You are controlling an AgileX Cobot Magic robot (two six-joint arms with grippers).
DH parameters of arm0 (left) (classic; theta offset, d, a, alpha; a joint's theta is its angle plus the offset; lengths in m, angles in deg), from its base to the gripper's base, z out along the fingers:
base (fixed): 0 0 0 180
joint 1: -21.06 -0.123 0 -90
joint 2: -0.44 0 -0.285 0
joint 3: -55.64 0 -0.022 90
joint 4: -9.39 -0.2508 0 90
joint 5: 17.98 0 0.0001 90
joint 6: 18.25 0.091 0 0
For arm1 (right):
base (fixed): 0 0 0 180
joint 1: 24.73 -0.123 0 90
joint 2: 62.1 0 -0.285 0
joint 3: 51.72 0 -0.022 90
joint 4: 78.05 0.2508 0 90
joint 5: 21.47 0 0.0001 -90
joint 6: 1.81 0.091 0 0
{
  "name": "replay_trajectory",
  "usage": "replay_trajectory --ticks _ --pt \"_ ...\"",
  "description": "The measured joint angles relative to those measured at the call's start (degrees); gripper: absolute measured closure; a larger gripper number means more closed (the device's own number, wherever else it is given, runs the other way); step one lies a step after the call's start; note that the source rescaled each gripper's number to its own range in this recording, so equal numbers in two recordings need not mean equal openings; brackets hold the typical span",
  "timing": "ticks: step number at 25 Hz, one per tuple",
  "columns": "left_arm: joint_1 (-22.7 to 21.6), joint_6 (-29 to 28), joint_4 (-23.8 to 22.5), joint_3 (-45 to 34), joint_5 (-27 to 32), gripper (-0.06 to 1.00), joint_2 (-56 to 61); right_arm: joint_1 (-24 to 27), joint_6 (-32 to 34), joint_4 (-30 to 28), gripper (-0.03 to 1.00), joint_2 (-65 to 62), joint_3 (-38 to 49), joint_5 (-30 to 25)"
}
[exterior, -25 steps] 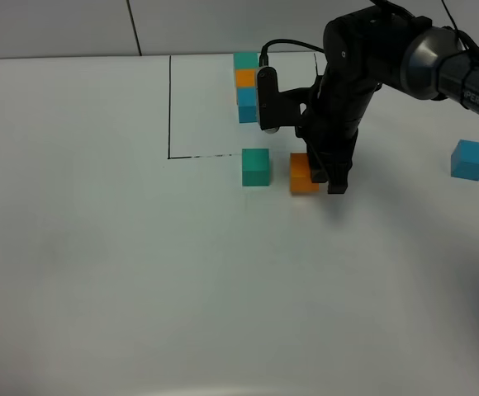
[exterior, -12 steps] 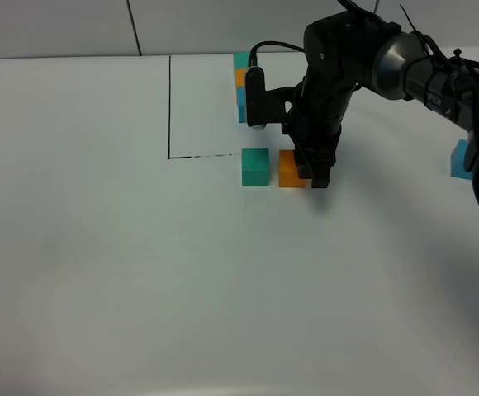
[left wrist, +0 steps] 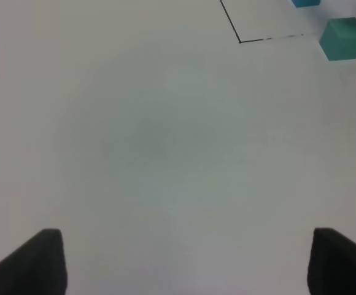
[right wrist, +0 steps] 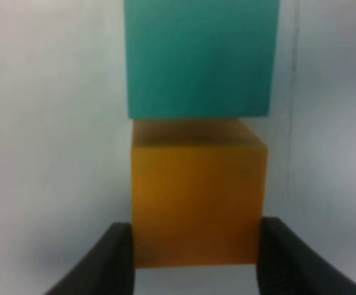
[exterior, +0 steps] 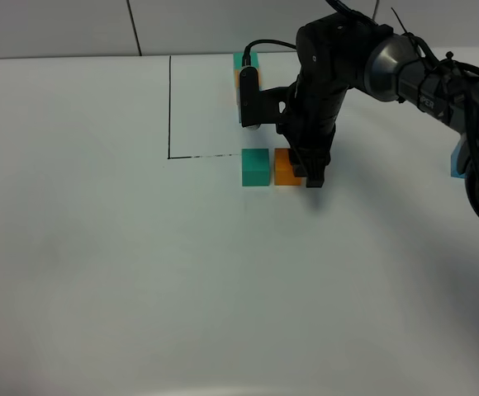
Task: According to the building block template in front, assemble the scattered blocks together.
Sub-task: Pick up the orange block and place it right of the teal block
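Observation:
My right gripper (exterior: 310,172) is shut on the loose orange cube (exterior: 284,167), which rests on the table just right of the loose teal-green cube (exterior: 255,167). In the right wrist view the fingers (right wrist: 107,264) clamp the orange cube (right wrist: 197,203), which touches or nearly touches the teal cube (right wrist: 201,58). The loose blue cube (exterior: 455,161) lies far right, mostly hidden by my arm. The template (exterior: 243,60) stands at the back, mostly hidden behind the right wrist. My left gripper (left wrist: 190,264) is open and empty over bare table, with the teal cube (left wrist: 344,38) far off.
A thin black line (exterior: 169,107) frames a rectangle on the white table, its front edge (exterior: 202,156) just left of the teal cube. The right arm (exterior: 405,66) and its cables reach in from the right.
My right gripper has slid the orange cube leftward, closing the gap to the teal cube. The teal cube has not moved.

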Motion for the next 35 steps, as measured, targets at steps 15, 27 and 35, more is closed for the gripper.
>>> replay_trajectory --ticks 15,27,35 --pt "0.0 0.0 0.0 0.0 0.0 0.15 0.0 -1.79 -0.24 -1.13 0.96 0.49 -0.35 1.32" --pt "0.0 0.0 0.0 0.0 0.0 0.15 0.0 -1.79 -1.82 -1.12 0.96 0.49 -0.39 0.97" --pt "0.0 0.0 0.0 0.0 0.0 0.15 0.0 -1.81 -1.89 -1.07 0.88 0.57 -0.39 0.97"
